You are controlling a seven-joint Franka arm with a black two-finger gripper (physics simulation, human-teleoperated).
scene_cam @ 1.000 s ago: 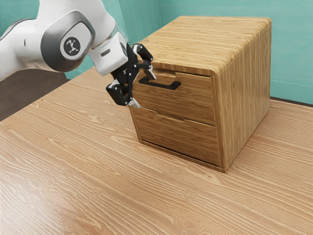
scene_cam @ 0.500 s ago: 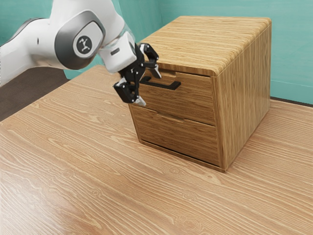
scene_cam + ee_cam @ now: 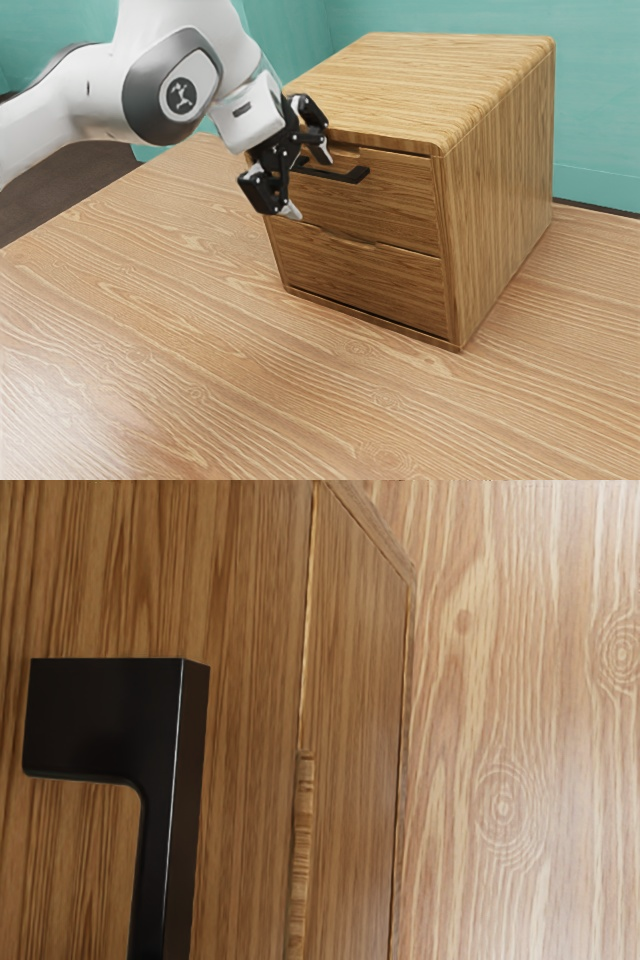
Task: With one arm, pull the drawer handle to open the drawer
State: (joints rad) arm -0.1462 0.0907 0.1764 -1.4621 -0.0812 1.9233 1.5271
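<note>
A wooden cabinet (image 3: 480,170) with two drawers stands on the table. The upper drawer (image 3: 395,205) carries a black bar handle (image 3: 335,173) and its front lies flush with the cabinet. My black gripper (image 3: 307,180) is open at the handle's end nearest the exterior view's left. One finger (image 3: 322,145) is above the bar and the other (image 3: 285,207) below it. The wrist view looks straight at the drawer front, with the handle (image 3: 160,780) close under the hand and the drawer's edge seam (image 3: 300,780) beside it.
The lower drawer (image 3: 365,270) has no handle that I can see. The wooden table (image 3: 250,380) stretches wide in front of the cabinet. A teal wall (image 3: 600,90) stands behind it.
My hand has moved toward the exterior view's right, up to the upper drawer front. The open fingers have come around the handle's end. The drawer has not moved.
</note>
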